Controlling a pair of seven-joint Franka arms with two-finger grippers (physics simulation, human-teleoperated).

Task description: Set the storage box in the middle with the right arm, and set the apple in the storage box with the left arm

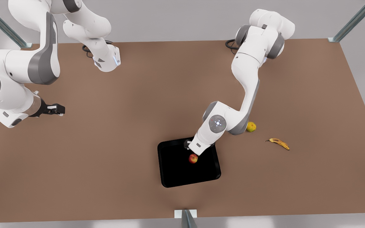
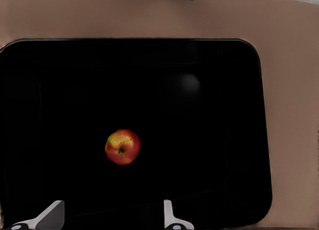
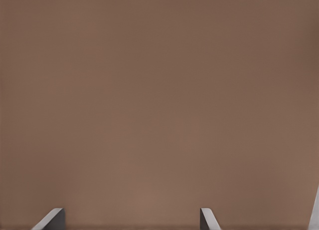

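The storage box (image 1: 182, 177) lies near the table's (image 1: 106, 177) middle, toward its 6 o'clock edge in the front view, with bare brown surface open on every side of it. It is a glossy black bin with rounded corners and low walls, turned slightly askew to the table edges. The apple (image 1: 193, 158) rests inside it, close to the centre of the floor and clear of all 4 walls; in the left wrist view the apple (image 2: 122, 146) is red with a yellowish patch around its stem hollow, and the box rim (image 2: 259, 115) curves round it with wide dark floor between.

The left gripper (image 1: 191, 146) hangs over the box's 12 o'clock part, just above the apple, its fingers (image 2: 172, 215) spread wide and holding nothing. The right gripper (image 1: 55, 109) waits well apart at the table's 9 o'clock side, over bare surface, its fingers (image 3: 52, 219) parted and released too.

A yellow-green fruit (image 1: 251, 126) sits at about 2 o'clock from the box, beside the left arm's elbow, and a banana (image 1: 278, 142) lies farther out at 3 o'clock.
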